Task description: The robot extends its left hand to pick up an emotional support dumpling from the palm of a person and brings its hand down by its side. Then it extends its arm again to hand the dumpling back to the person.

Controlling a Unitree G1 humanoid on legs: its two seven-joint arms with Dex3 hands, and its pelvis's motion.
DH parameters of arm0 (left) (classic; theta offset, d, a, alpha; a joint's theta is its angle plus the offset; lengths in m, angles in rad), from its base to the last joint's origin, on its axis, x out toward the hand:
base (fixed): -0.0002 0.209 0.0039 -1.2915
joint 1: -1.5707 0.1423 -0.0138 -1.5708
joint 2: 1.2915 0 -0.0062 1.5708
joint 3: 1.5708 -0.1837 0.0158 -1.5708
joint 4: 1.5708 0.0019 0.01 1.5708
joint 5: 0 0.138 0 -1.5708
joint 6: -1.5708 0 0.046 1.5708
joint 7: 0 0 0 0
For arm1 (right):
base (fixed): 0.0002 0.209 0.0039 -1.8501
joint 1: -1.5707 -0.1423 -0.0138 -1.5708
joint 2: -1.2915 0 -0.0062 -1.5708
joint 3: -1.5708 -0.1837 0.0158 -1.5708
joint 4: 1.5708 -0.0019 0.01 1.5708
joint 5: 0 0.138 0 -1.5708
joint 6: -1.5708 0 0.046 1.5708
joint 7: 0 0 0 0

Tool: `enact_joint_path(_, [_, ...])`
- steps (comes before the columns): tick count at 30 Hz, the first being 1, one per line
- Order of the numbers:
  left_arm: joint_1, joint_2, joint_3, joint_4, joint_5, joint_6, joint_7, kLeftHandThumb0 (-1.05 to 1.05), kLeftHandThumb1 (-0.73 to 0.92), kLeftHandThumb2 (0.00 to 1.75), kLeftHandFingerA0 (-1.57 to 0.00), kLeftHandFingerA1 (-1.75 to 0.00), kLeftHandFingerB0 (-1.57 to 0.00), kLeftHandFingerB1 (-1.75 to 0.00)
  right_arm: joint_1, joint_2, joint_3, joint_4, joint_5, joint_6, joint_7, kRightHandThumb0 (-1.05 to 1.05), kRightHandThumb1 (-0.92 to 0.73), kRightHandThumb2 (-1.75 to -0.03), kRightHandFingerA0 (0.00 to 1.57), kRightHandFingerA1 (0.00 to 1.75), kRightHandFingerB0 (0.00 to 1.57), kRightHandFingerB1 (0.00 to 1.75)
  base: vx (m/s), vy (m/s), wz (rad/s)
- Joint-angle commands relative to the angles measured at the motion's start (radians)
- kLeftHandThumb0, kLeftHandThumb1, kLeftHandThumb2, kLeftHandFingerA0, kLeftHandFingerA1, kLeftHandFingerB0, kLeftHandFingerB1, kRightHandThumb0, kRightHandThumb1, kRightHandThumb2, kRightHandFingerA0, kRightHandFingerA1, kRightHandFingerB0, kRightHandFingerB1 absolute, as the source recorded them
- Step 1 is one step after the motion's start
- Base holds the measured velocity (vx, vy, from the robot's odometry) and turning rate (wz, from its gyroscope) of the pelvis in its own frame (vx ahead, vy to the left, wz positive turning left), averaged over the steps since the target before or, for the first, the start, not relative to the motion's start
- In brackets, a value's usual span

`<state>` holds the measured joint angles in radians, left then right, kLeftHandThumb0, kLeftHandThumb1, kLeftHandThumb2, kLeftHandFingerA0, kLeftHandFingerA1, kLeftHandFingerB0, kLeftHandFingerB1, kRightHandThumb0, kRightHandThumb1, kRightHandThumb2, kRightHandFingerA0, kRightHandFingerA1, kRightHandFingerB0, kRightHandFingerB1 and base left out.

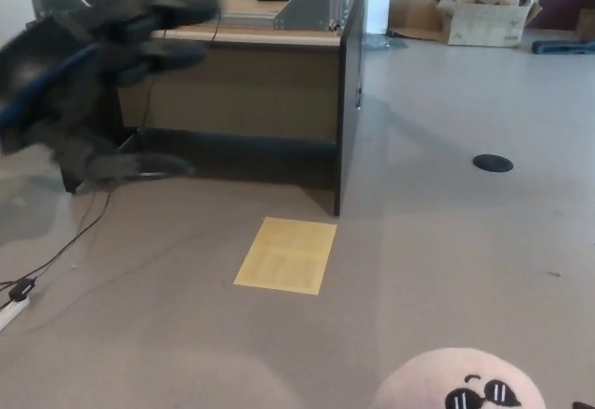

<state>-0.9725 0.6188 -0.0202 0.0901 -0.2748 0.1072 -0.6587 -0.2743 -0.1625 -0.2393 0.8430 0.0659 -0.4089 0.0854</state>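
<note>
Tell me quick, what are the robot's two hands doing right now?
Left hand: open, fingers spread, holding nothing; the dumpling sits low at the picture's bottom edge, apart from it.
Right hand: not in view.

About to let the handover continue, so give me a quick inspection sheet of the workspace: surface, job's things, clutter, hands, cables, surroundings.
Surface: grey floor, with a yellow sheet lying flat on it.
Job's things: pink plush dumpling at the bottom edge, its sunglasses face showing; what holds it is out of frame.
Clutter: round black floor disc; cardboard box far back.
Hands: left hand raised at upper left, blurred, fingers spread, holding nothing, apart from the dumpling. Right hand: nothing seen.
Cables: black cable trailing from the desk to a power strip.
Surroundings: dark desk with metal frames on top.
</note>
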Motion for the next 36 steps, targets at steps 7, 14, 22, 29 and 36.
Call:
enact_joint_path(7, [-0.14, -0.023, -0.164, -0.082, 0.054, 0.157, -0.118, -0.19, 0.2, 0.76, -0.01, -0.49, 0.0, -0.48, -0.023, -0.023, 0.013, 0.013, -0.01, -0.013, -0.021, -0.28, -0.6, -0.58, 0.84, 0.53, 0.34, 0.33, 0.0, -0.004, 0.01])
enact_joint_path(14, [-0.224, -0.05, -0.301, -0.222, 0.148, 0.115, -0.179, -0.19, 0.35, 0.51, -0.2, -0.36, -0.11, -0.27, -0.039, -0.028, 0.03, 0.02, -0.02, -0.015, -0.023, -0.26, -0.6, -0.58, 0.72, 0.49, 0.33, 0.32, 0.0, 0.0, 0.0])
enact_joint_path(22, [-0.279, -0.072, -0.354, -0.259, 0.177, 0.126, -0.236, -0.36, 0.33, 0.56, -0.23, -0.4, -0.09, -0.29, -0.055, -0.026, 0.043, 0.021, -0.024, -0.015, -0.017, -0.35, -0.6, -0.6, 0.8, 0.53, 0.34, 0.33, 0.0, 0.0, 0.0])
enact_joint_path(29, [-0.311, -0.103, -0.426, -0.295, 0.226, 0.141, -0.279, -0.25, 0.16, 0.76, -0.01, -0.48, -0.01, -0.5, -0.059, -0.034, 0.062, 0.026, -0.043, -0.01, -0.026, -0.4, -0.6, -0.58, 0.87, 0.56, 0.33, 0.32, 0.0, 0.0, 0.0])
enact_joint_path(36, [-0.328, -0.114, -0.497, -0.317, 0.256, 0.201, -0.352, -0.41, 0.3, 0.72, -0.01, -0.42, 0.0, -0.33, -0.083, -0.03, 0.06, 0.044, -0.025, -0.003, -0.009, -0.32, -0.59, -0.58, 0.76, 0.51, 0.34, 0.32, 0.0, 0.0, 0.0])
